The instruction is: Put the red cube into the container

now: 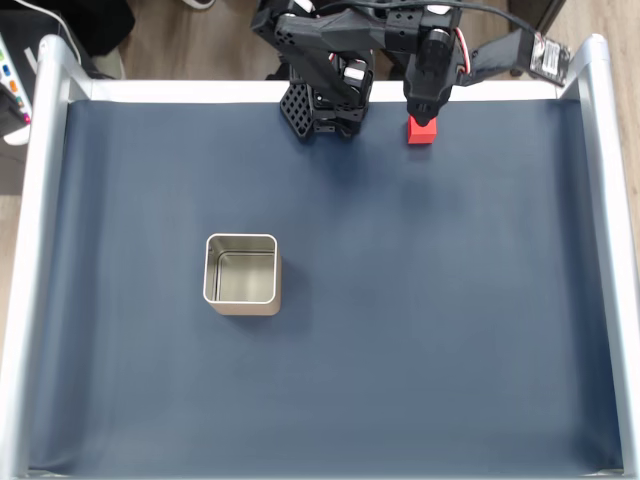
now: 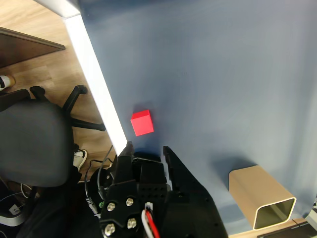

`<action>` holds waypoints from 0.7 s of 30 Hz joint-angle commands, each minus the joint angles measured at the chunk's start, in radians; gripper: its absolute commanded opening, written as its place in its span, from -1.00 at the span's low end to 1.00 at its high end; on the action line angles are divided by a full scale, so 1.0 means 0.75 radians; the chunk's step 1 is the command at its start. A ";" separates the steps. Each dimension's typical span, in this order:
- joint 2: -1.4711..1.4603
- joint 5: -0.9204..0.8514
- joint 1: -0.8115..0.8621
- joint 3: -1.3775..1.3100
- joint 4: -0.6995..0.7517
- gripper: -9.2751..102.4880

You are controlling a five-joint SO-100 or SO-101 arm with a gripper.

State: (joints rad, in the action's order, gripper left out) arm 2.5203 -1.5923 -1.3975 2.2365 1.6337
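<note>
From the fixed view the arm's dark bulk covers the gripper (image 1: 424, 112) tips, but the wrist view shows its jaws parted and holding nothing, with the red cube (image 2: 142, 122) lying just beyond them. The cube is small, bright and matte, close to the mat's (image 1: 450, 300) far edge by the pale rail (image 2: 99, 94). The container (image 1: 242, 273), a shiny square tin, sits well apart amid open mat.

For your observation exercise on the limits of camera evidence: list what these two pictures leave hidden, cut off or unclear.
- Fixed view: the upper part of the small bright red cube is covered by the black two-finger gripper, so contact cannot be judged.
- Wrist view: the square gold-beige metal tin lies near the bottom right corner; its floor is not visible.
- Wrist view: the gripper sits short of the cube; its height above the mat is unclear.
</note>
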 commanded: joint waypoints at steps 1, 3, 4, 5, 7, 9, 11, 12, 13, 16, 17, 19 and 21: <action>0.057 -0.016 -0.041 -0.006 0.010 -0.46; 0.088 -0.020 -0.061 0.018 0.006 -0.46; 0.112 -0.025 -0.065 0.041 0.008 -0.46; 0.135 -0.031 -0.072 0.063 0.014 -0.46; 0.174 -0.018 -0.086 0.108 0.018 -0.46; 0.198 0.004 -0.106 0.145 0.027 -0.45; 0.217 0.012 -0.123 0.180 0.027 -0.44; 0.221 0.018 -0.133 0.192 0.025 -0.44; 0.223 0.027 -0.141 0.202 0.025 -0.44; 0.205 0.033 -0.155 0.223 0.014 -0.43; 0.194 0.039 -0.166 0.229 0.000 -0.43; 0.168 0.045 -0.178 0.245 -0.045 -0.43; 0.131 0.047 -0.182 0.258 -0.098 -0.43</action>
State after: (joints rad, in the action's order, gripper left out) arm 2.6369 -1.5662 -1.5232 2.4344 1.5984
